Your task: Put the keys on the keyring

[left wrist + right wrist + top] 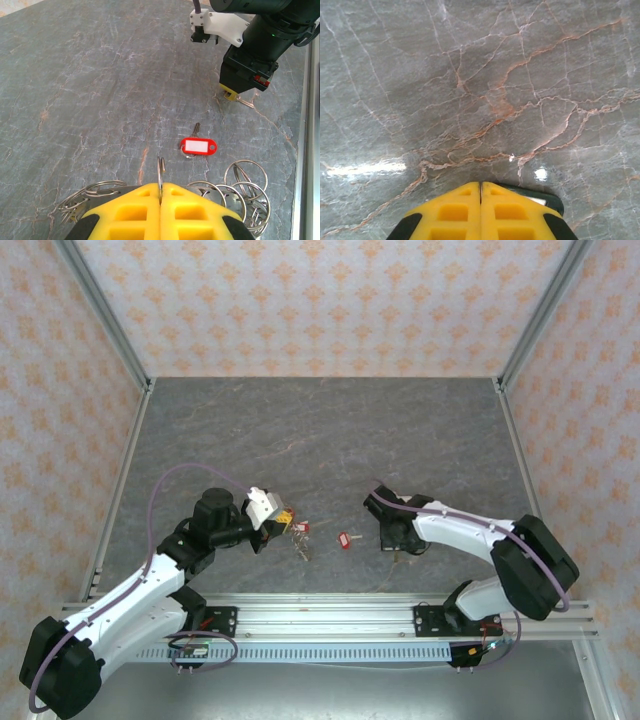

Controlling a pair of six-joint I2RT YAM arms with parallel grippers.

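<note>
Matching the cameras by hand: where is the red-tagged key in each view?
Top external: red-tagged key low centre, on the table.
Left wrist: red-tagged key right of centre.
Right wrist: marbled table ahead.
Shared landmark: right gripper, near the key.

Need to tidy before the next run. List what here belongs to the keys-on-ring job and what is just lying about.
Job:
- keyring, pinched in the shut jaws of the left gripper
- red-tagged key
- right gripper, jaws shut

Lying about:
- loose metal rings right of the left gripper
- more rings on its left; whether they carry keys is unclear
</note>
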